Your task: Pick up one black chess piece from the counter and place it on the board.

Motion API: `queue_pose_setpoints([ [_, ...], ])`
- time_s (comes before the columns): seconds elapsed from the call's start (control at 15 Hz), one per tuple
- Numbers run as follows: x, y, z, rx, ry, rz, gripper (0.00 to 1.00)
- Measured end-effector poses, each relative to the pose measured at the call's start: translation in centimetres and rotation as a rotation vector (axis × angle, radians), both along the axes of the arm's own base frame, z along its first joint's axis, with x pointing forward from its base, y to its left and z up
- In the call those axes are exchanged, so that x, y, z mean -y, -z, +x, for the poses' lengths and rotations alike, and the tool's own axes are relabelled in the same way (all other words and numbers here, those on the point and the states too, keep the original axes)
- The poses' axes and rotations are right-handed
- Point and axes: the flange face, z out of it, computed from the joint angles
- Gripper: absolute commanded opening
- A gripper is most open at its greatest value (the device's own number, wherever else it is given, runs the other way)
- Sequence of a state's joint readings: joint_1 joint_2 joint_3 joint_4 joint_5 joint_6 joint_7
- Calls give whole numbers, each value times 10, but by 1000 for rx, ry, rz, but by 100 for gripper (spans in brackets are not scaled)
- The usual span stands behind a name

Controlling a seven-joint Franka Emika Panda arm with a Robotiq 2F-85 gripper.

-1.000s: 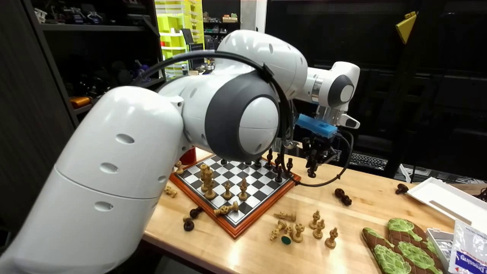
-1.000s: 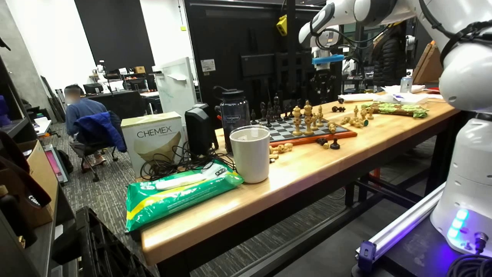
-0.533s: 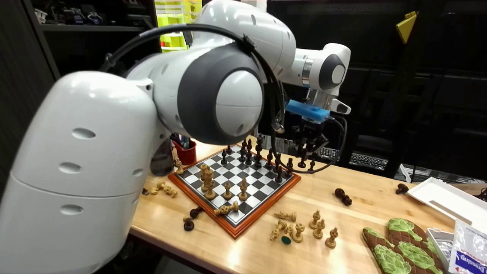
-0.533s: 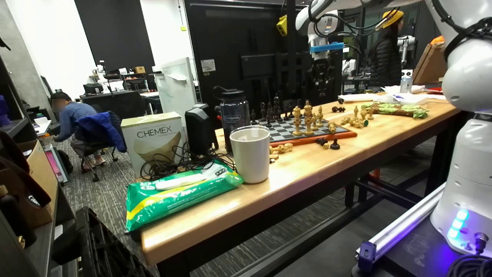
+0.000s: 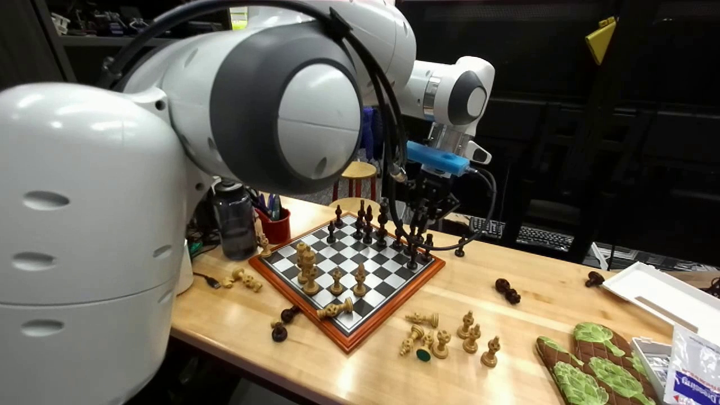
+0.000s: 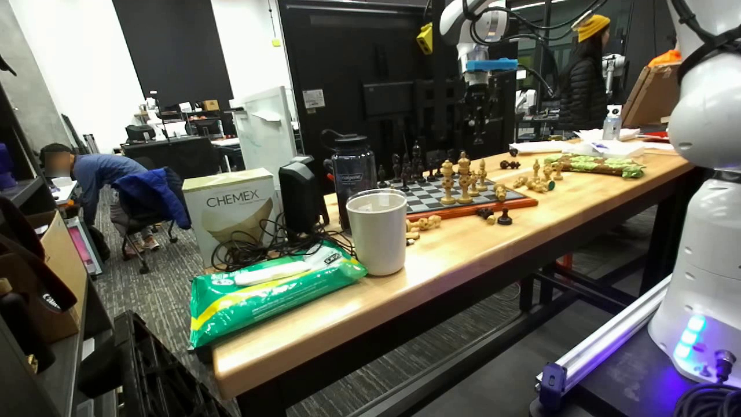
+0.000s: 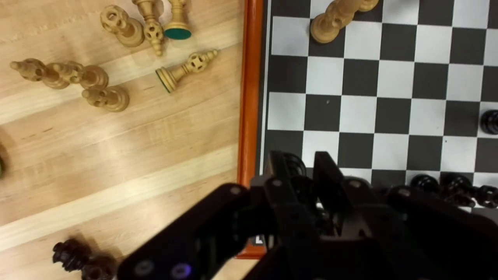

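1. Wooden counter [image 7: 58, 155], serving presumably as a holding area.
2. Cream chess pieces [image 7: 95, 76], some upright, some toppled, likely awaiting a later turn.
3. Checkered chessboard [image 7: 251, 97], red-brown framed, lying flat as destination.
4. Robotiq gripper [image 7: 299, 161], apparently pinching the black chess piece [image 7: 303, 186], dark on dark, above the chessboard's corner region, seemingly to seek a square.
5. Black chessmen [image 7: 425, 183], standing clustered along the same side, probably marking dark's home ranks.
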State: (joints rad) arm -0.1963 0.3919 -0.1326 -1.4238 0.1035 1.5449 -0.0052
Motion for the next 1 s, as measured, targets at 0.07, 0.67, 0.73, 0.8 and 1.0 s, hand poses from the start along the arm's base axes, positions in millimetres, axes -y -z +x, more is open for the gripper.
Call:
queue_pose_setpoints([
  [0.07, -5, 2, -2, -2, -30, 11, 6],
  [0.67, -38, 32, -4, -22, -228, 91, 6],
  [0.73, -39, 35, -2, -15, -242, 92, 6],
  [0.8, -39, 37, -1, -7, -257, 93, 6],
  [1.0, -42, 44, 5, 23, -299, 94, 6],
])
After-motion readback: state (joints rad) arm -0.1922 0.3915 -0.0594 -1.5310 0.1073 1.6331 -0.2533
